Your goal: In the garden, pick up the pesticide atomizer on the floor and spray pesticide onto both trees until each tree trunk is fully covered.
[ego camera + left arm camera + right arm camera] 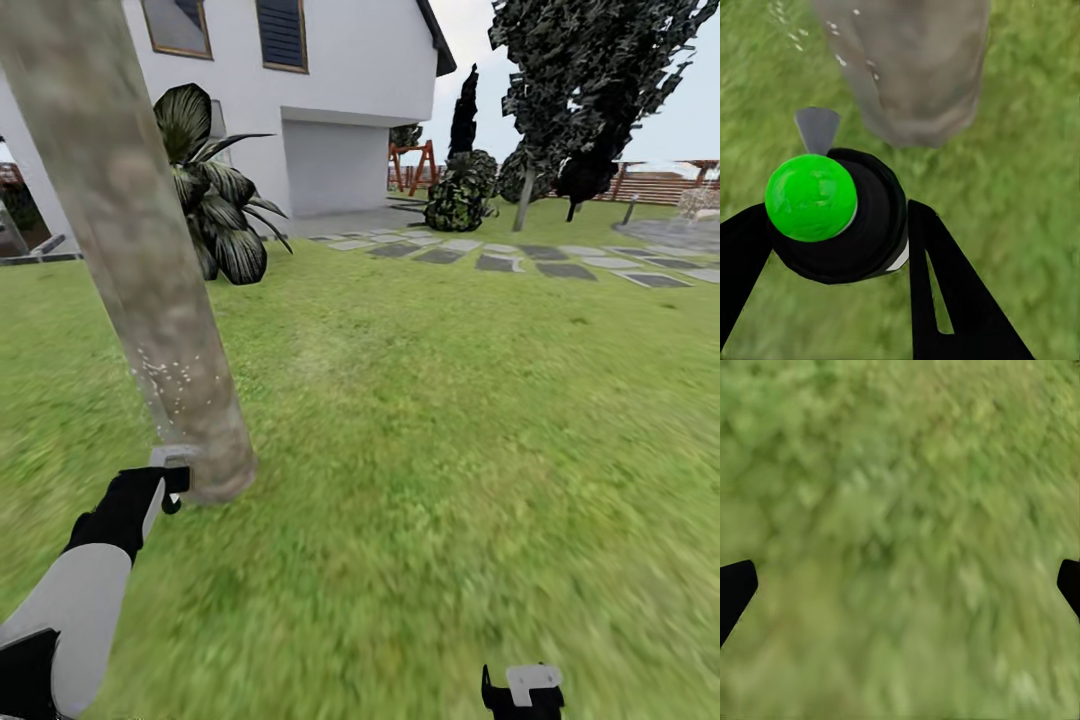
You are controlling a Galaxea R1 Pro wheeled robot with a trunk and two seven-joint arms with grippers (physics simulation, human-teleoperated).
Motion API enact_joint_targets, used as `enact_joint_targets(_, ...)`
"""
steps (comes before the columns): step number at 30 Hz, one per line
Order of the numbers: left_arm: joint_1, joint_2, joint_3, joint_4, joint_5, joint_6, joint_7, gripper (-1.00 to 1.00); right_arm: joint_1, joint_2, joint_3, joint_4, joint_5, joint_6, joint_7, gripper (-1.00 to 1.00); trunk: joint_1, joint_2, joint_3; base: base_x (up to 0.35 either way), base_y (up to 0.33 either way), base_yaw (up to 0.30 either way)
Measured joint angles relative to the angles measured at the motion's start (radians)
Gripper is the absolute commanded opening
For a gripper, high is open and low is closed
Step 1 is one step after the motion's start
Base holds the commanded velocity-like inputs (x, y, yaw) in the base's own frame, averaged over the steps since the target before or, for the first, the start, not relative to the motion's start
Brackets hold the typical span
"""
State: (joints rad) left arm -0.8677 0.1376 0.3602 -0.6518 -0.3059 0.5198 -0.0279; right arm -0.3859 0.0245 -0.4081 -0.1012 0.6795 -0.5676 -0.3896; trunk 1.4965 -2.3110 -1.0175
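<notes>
I'm clamping the pesticide atomizer (840,225) in my left pincer (832,247), its nozzle pointing at the tree trunk (150,300) base just ahead. My right pincer (900,585) is hanging wide open, empty, over grass.

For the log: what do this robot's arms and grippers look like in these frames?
The left arm has a smooth light-grey forearm shell between black sections, ending in a black wrist with a pale grey side plate. The left gripper has flat, black, wedge-shaped fingers, one with a slot cut through it. The right gripper is black with a pale grey bracket on top. No cables or markings are visible.
</notes>
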Motion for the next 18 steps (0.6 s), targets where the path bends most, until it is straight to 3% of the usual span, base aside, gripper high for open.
enact_joint_targets(5, 0.005, -0.001, -0.001, -0.045, 0.0, 0.0, 0.043, -1.0, 0.0, 0.0, 0.0, 0.0, 0.0, 0.0, 0.0, 1.0, 0.0, 0.0, 0.0, 0.018, -0.001, 0.277)
enact_joint_targets(8, 0.046, -0.009, -0.002, -0.053, 0.003, -0.004, 0.045, -1.0, 0.0, 0.0, 0.0, 0.0, 0.0, 0.0, 0.001, 1.0, 0.0, 0.0, 0.0, 0.015, -0.006, 0.262)
enact_joint_targets(13, 0.136, -0.064, -0.002, -0.037, 0.001, -0.188, 0.046, -1.0, 0.0, 0.001, 0.0, 0.0, 0.0, 0.0, 0.002, 1.0, 0.0, 0.0, 0.0, 0.195, -0.14, 0.052)
enact_joint_targets(18, 0.149, -0.073, -0.006, 0.014, -0.002, -0.212, 0.046, -1.0, 0.0, 0.0, 0.0, 0.0, 0.0, 0.0, 0.0, 1.0, 0.0, 0.0, 0.0, 0.239, -0.175, 0.001)
